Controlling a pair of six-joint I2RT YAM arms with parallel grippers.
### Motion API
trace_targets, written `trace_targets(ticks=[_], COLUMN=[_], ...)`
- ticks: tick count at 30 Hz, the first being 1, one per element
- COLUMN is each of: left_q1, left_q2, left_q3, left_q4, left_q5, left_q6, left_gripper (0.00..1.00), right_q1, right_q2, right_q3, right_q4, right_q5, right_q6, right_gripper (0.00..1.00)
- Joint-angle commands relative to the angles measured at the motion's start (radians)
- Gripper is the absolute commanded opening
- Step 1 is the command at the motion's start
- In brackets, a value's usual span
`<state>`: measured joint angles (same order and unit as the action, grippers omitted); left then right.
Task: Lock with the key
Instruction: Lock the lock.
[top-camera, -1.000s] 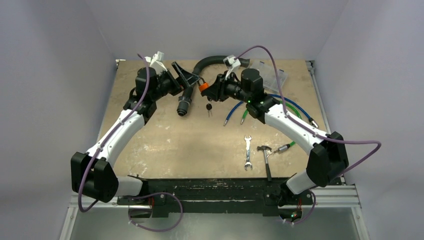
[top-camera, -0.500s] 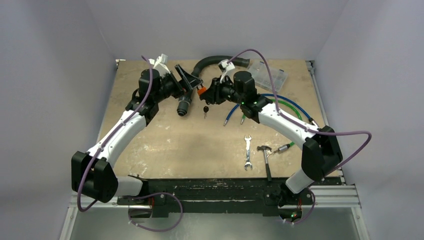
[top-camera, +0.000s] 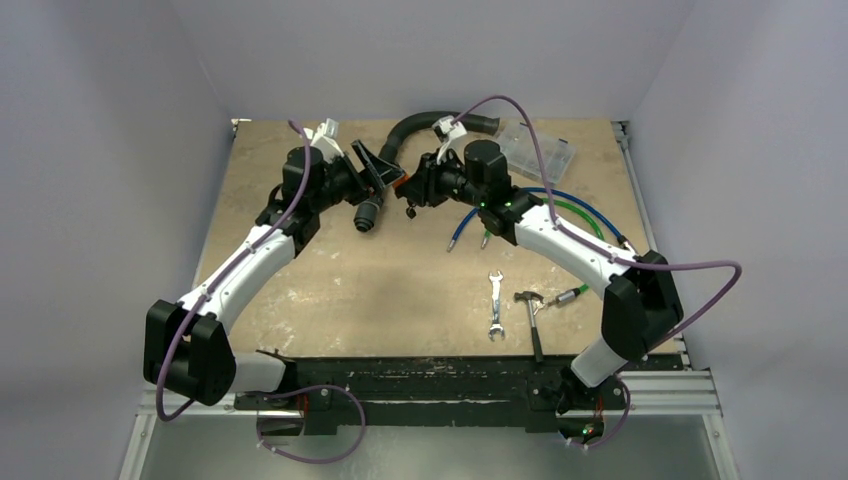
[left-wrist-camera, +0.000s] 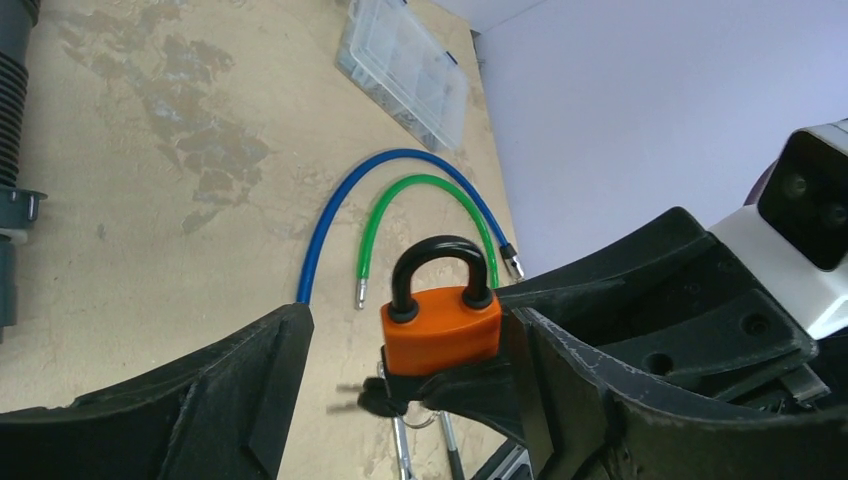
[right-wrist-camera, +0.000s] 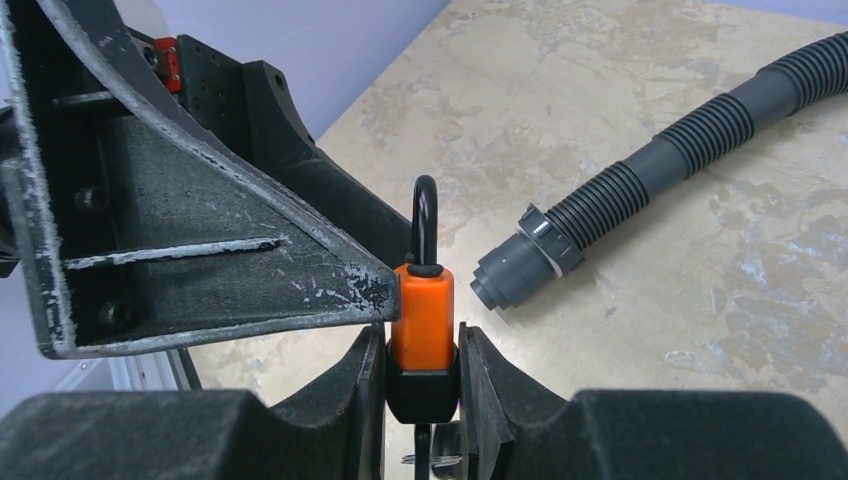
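An orange padlock (left-wrist-camera: 440, 325) with a black shackle hangs above the table at the back centre. My right gripper (right-wrist-camera: 422, 370) is shut on the padlock (right-wrist-camera: 421, 315), holding its black lower end, shackle pointing up. Both shackle legs sit in the body. A bunch of keys (left-wrist-camera: 375, 400) hangs blurred under the lock. My left gripper (left-wrist-camera: 410, 350) is open with the padlock between its fingers. One finger lies close against the lock's side and the other stands well apart. From above, the two grippers (top-camera: 385, 175) (top-camera: 412, 185) meet tip to tip around the padlock (top-camera: 399, 181).
A grey corrugated hose (top-camera: 420, 125) curves behind the grippers, its end fitting (top-camera: 366, 213) below the left one. A clear parts box (top-camera: 540, 150) sits back right. Blue (top-camera: 560, 200) and green (top-camera: 575, 212) cables, a wrench (top-camera: 495, 305) and a hammer lie to the right.
My right arm carried the padlock leftward and my left gripper moved right, so the lock now sits between the left fingers. The left jaws have narrowed slightly.
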<state>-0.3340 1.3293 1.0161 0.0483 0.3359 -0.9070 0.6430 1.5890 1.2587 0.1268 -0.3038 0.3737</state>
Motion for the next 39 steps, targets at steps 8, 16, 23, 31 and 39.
trace_targets(ticks=[8, 16, 23, 31, 39], left_q1=[-0.014, -0.014, -0.014, -0.013, -0.013], left_q2=[0.005, 0.016, 0.031, 0.037, 0.036], left_q3=[-0.009, -0.029, -0.063, -0.078, -0.078], left_q4=[0.079, 0.085, 0.11, 0.107, 0.131], left_q5=[0.018, 0.006, 0.008, -0.006, 0.013], left_q6=[-0.035, -0.057, -0.091, -0.102, -0.11], left_gripper=[0.71, 0.68, 0.61, 0.6, 0.4], right_q1=[0.029, 0.03, 0.03, 0.03, 0.03], right_q2=[0.02, 0.026, 0.029, 0.032, 0.038], right_q3=[0.061, 0.077, 0.082, 0.1, 0.079], right_q4=[0.06, 0.054, 0.056, 0.054, 0.05], right_q5=[0.027, 0.045, 0.035, 0.041, 0.058], right_q6=[-0.006, 0.001, 0.015, 0.018, 0.011], right_gripper=[0.0, 0.0, 0.0, 0.0, 0.0])
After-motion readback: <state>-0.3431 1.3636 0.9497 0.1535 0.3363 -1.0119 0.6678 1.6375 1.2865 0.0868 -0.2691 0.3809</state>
